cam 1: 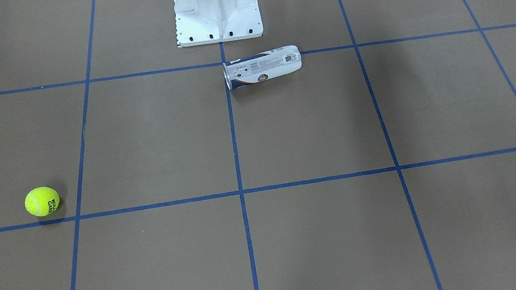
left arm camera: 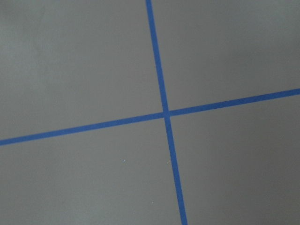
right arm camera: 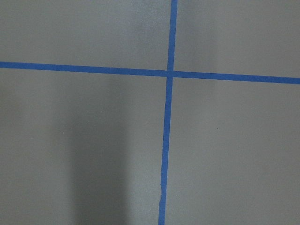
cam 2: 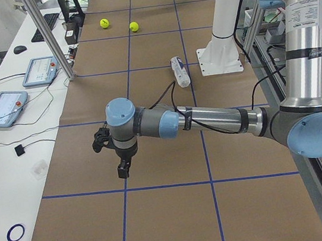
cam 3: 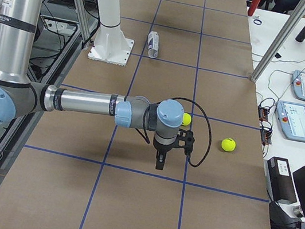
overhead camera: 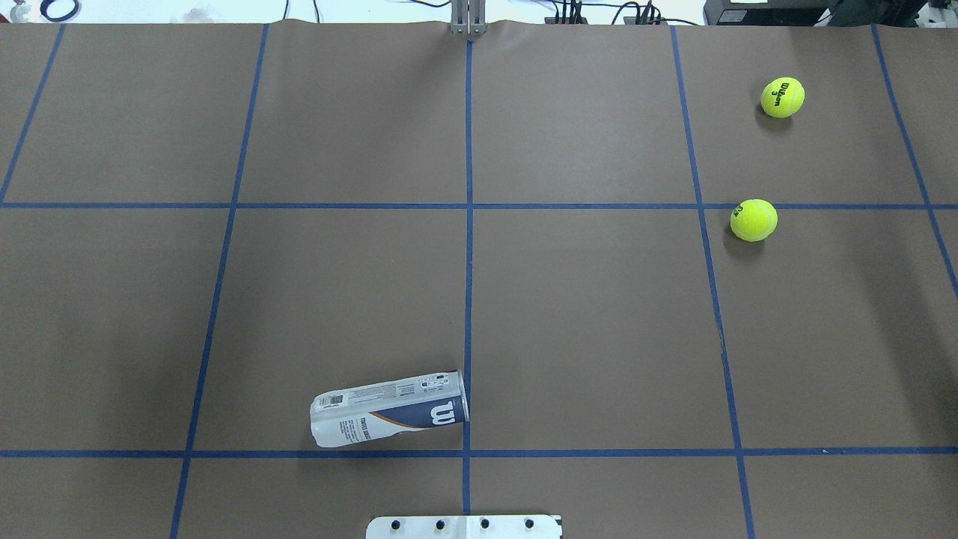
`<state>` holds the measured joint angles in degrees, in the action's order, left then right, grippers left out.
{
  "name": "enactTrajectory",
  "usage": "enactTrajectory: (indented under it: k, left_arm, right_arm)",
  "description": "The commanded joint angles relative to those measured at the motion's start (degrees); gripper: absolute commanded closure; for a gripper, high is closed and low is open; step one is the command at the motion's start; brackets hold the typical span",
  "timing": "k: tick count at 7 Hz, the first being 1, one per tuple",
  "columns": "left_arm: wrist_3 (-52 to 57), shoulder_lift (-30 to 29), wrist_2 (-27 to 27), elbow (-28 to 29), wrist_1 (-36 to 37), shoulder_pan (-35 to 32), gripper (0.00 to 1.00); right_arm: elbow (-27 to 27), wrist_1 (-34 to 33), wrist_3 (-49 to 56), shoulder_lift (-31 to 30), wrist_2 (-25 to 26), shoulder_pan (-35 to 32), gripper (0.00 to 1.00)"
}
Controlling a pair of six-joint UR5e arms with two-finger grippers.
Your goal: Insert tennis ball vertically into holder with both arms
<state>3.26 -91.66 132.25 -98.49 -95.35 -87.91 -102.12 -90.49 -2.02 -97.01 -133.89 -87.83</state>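
**Q:** Holder: where is it, and in what state?

**A:** The holder (overhead camera: 389, 408) is down on its side. It is a clear tube with a navy-and-white label, white "W" facing up. It lies on my left half of the table (overhead camera: 599, 337), its W end touching the centre tape line (overhead camera: 468, 299), just ahead of the white pedestal base (overhead camera: 464, 526).

**Q:** Balls?

**A:** Two, both yellow, far out on my right. The Wilson ball (overhead camera: 783, 97) is toward the far edge. The second ball (overhead camera: 754, 220) sits just beside a cross line. Both are well apart from the holder.

**Q:** Your arms?

**A:** My left arm (cam 2: 214, 116) is stretched level over the paper with the wrist bent. The left gripper (cam 2: 122, 171) points straight down above the surface, well apart from the holder. My right arm (cam 3: 84, 104) mirrors it, with the right gripper (cam 3: 159, 161) pointing down. The second ball shows partly behind that wrist in the right-side view. My fingers appear only in the side views, so I cannot tell whether either pair is parted or closed. Both wrist cameras show brown paper and a tape cross.

**Q:** Room to move?

**A:** Open paper runs between the holder and the balls. The pedestal base is close behind the holder.
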Motion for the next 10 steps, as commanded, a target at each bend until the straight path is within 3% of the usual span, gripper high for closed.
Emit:
enactTrajectory:
  k: [1,5,6,7,8,9,10]
  left_arm:
    - [-1.93,-3.93,5.37,-4.74,-4.32,6.12,0.0]
    - [-0.8,-19.03,4.86,-9.6,-4.23,27.39,0.03]
    - [-1.23,-23.95,0.25,-9.79,-3.88,33.53,0.02]
    - [-1.24,-29.66,-6.85,-10.05,1.87,38.29,0.02]
    - [-1.33,-36.5,-10.31,-10.14,11.76,43.13,0.02]
    - [-1.5,-41.36,-14.26,-10.14,17.16,47.0,0.02]
    - [-2.02,-41.75,-19.26,-10.14,17.65,51.65,0.02]
  right_arm:
    - [-0.09,0.13,-0.09,0.07,-0.23,-0.06,0.01]
    - [-0.01,0.31,-0.09,0.16,-0.32,0.03,0.01]
    - [-0.01,0.31,-0.09,0.16,-0.23,0.03,0.0]
    - [0.08,0.31,0.0,0.16,-0.14,0.03,0.0]
    - [0.17,0.31,0.0,0.16,-0.14,0.03,0.01]
    - [0.08,0.4,0.0,0.16,-0.23,0.03,0.01]
    - [0.17,0.4,0.0,0.16,-0.23,0.03,0.0]
